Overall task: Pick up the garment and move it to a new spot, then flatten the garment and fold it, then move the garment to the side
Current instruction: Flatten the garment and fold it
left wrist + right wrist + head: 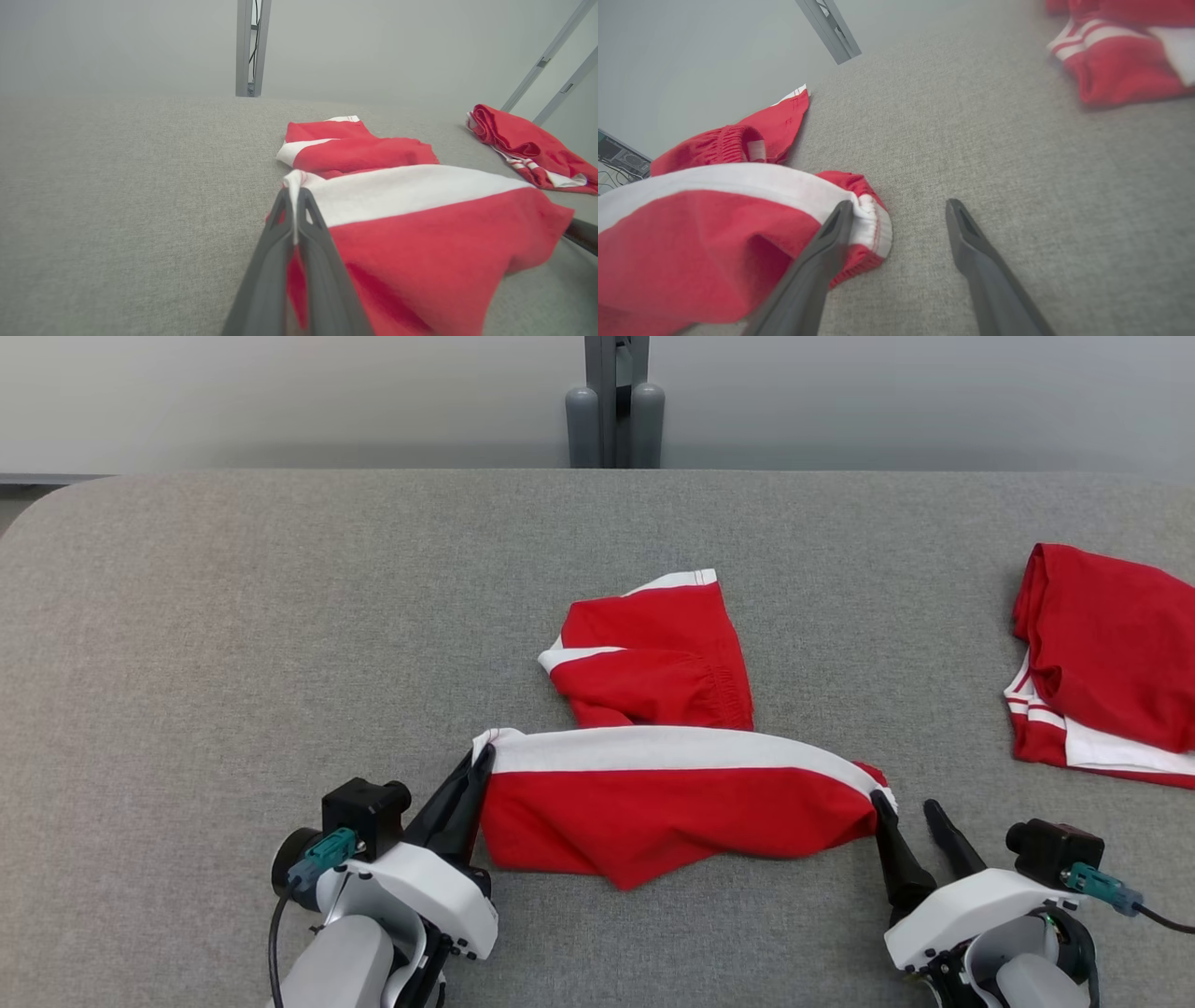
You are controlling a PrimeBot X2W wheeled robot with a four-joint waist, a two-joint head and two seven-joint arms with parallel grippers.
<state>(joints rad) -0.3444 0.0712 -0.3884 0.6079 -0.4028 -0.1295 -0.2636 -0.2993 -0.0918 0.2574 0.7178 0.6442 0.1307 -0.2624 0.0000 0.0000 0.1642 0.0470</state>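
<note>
The garment (672, 803) is a pair of red shorts with a white band, lying crumpled across the middle of the grey table (233, 635). My left gripper (478, 761) is shut on the garment's left corner, where the white hem (294, 184) is pinched between its fingers. My right gripper (904, 803) stands open at the garment's right end; its left finger (831, 238) touches the white hem (873, 224), while the right finger (966, 233) is over bare table. The near part of the garment (420, 242) hangs lifted from the left grip.
A second red and white garment (1102, 663) lies folded at the table's right edge. A grey post (614, 401) stands behind the far edge. The table's left half and far side are bare grey cloth.
</note>
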